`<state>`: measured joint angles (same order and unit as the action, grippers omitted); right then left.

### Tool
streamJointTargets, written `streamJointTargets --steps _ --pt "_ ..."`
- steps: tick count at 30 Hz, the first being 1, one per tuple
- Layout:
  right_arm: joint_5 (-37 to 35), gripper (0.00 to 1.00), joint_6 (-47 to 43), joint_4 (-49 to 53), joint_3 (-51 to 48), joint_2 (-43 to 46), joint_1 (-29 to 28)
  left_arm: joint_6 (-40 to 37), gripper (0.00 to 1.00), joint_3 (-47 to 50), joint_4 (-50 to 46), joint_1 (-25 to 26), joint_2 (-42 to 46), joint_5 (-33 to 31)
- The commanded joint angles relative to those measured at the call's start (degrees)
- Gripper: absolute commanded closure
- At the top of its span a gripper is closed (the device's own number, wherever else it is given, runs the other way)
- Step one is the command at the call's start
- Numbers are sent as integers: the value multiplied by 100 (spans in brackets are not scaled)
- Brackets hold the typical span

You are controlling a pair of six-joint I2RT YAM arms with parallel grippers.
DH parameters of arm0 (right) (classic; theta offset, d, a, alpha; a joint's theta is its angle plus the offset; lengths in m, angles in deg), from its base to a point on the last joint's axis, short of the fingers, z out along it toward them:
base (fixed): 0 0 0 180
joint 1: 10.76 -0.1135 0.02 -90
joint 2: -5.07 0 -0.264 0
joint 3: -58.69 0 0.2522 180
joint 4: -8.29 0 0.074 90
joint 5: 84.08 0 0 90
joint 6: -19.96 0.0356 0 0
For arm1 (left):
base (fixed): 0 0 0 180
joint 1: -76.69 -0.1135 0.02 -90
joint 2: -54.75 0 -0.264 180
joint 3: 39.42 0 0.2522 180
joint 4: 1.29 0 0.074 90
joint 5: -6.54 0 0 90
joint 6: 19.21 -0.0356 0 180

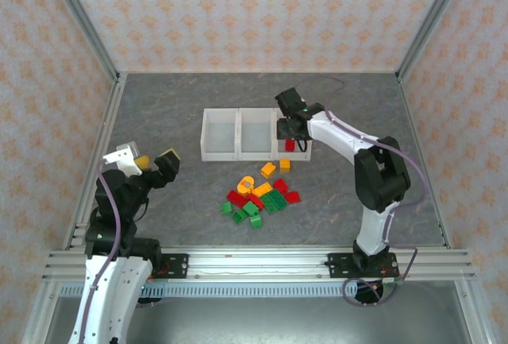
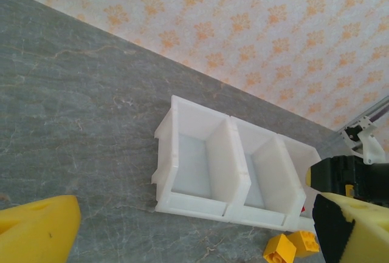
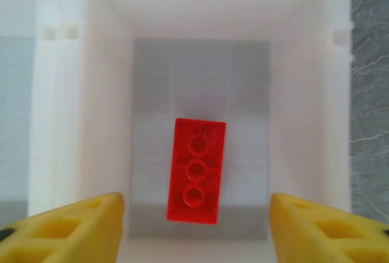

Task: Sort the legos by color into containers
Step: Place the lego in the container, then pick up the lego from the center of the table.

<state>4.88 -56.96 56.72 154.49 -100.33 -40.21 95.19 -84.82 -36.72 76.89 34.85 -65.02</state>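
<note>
The containers (image 1: 221, 111) are three white bins joined in a row at mid-table. My right gripper (image 1: 290, 131) hovers over the rightmost bin (image 3: 103, 111) with its jaws open. Below and between its yellow fingers (image 3: 79, 226), touching neither, a red lego (image 3: 196, 170) sits inside that bin with its underside up. In the right wrist view the right gripper (image 3: 194, 217) holds nothing. The other legos (image 1: 258, 197), red, green and orange-yellow, lie in a loose pile in front of the bins. My left gripper (image 1: 155, 161) is open and empty at the far left, well away from the pile.
Two orange-yellow bricks (image 2: 279, 249) lie just in front of the bins' right end. The left gripper (image 2: 196, 226) looks across at the containers (image 2: 234, 172) and the right arm (image 2: 349, 178). Patterned walls and metal posts ring the grey table (image 1: 159, 114).
</note>
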Motion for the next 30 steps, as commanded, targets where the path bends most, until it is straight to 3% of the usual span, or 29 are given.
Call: streamJointTargets --steps 1,4,11,17,25,30 --pt "72 32 161 130 -216 719 -8 32 1 68 189 -58 234 -151" --pt "426 19 354 200 -601 1264 -67 37 1 96 220 -57 327 -172" --pt "1399 19 786 84 -1748 2166 -628 27 1 103 242 -59 289 -110" --pt "1384 19 953 180 -2170 2123 -1076 29 1 122 260 -56 357 -88" --pt "1320 18 1254 -20 -2376 1813 -1247 -19 1 140 325 -2 152 329" --pt "1238 25 1330 -97 -2377 1405 -1266 -43 1 75 230 332 -282 448"
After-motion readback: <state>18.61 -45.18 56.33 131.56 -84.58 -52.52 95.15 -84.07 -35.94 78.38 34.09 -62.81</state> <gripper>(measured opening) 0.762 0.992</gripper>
